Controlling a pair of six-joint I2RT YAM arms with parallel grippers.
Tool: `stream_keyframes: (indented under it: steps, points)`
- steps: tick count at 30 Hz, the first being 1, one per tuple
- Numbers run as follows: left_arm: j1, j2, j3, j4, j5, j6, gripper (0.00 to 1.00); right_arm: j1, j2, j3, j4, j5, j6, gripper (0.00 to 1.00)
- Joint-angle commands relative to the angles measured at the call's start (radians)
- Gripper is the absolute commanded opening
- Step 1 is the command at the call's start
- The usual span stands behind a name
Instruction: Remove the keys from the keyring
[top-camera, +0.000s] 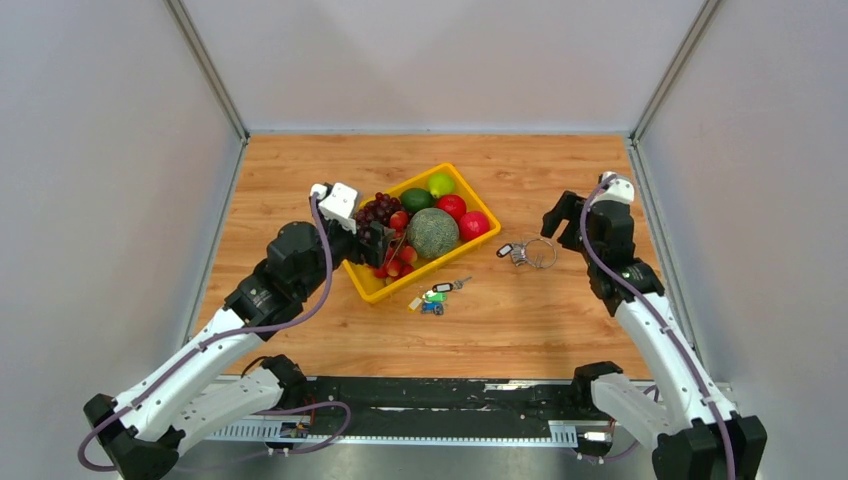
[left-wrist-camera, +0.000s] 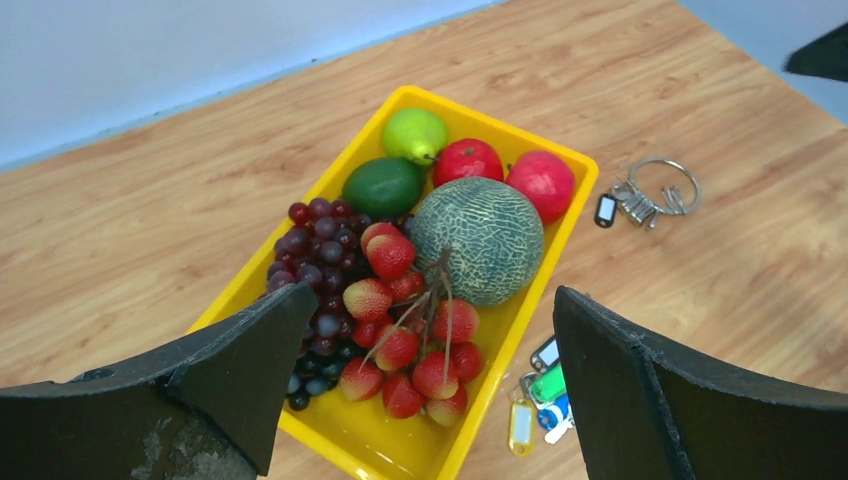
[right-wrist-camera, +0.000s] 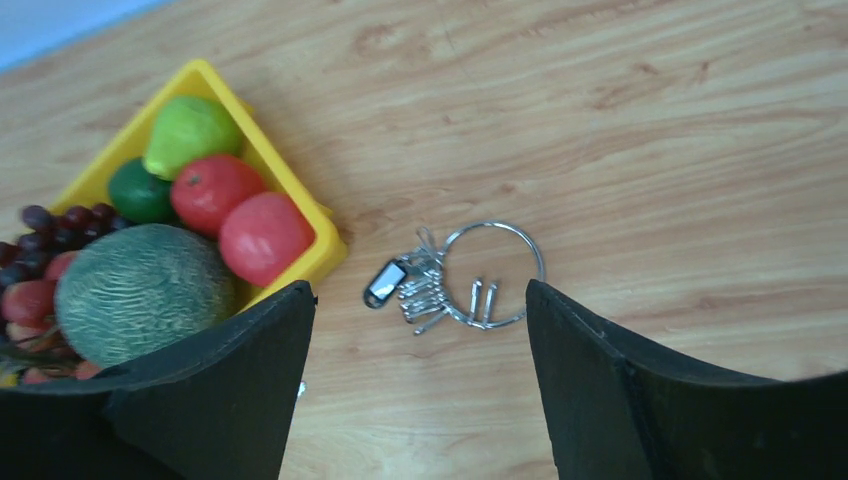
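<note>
The keyring (top-camera: 548, 252), a thin silver wire loop, lies on the wooden table right of the yellow tray. Several bare silver keys (top-camera: 519, 257) and a black tag (top-camera: 504, 250) hang on its left side. In the right wrist view the keyring (right-wrist-camera: 540, 265), keys (right-wrist-camera: 425, 297) and tag (right-wrist-camera: 384, 284) lie just ahead of my open, empty right gripper (right-wrist-camera: 418, 285), which hovers above the table (top-camera: 562, 225). A loose bunch of keys with green, blue and yellow tags (top-camera: 434, 297) lies at the tray's front edge. My left gripper (left-wrist-camera: 435, 292) is open and empty above the tray's near end (top-camera: 375, 243).
The yellow tray (top-camera: 402, 284) holds a melon (top-camera: 432, 232), red apples, a lime, a pear, grapes and strawberries. Grey walls close in the table on the left, back and right. The keyring (left-wrist-camera: 694, 186) and the tagged keys (left-wrist-camera: 541, 395) also show in the left wrist view.
</note>
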Motion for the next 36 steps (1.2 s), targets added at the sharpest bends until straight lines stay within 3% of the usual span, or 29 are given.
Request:
stream_keyframes:
  steps: [1, 7, 13, 28, 34, 36]
  points:
    - [0.005, -0.043, -0.037, 0.083, 0.142, 0.090, 1.00, -0.002, 0.092, 0.039, -0.060, 0.038, -0.016, 0.77]
    - [0.005, -0.049, -0.067, 0.103, 0.270, 0.105, 1.00, 0.043, 0.256, 0.054, -0.041, -0.032, -0.071, 0.57]
    - [0.005, -0.060, -0.076, 0.087, 0.282, 0.118, 1.00, 0.062, 0.508, 0.123, 0.001, -0.039, -0.051, 0.49]
    - [0.004, -0.079, -0.085, 0.077, 0.283, 0.122, 1.00, 0.062, 0.815, 0.251, 0.111, 0.017, -0.047, 0.47]
    - [0.005, -0.088, -0.088, 0.072, 0.274, 0.142, 1.00, 0.062, 0.904, 0.248, 0.131, 0.109, 0.025, 0.32]
    - [0.005, -0.089, -0.089, 0.073, 0.270, 0.146, 1.00, 0.062, 0.897, 0.243, 0.132, 0.106, 0.036, 0.15]
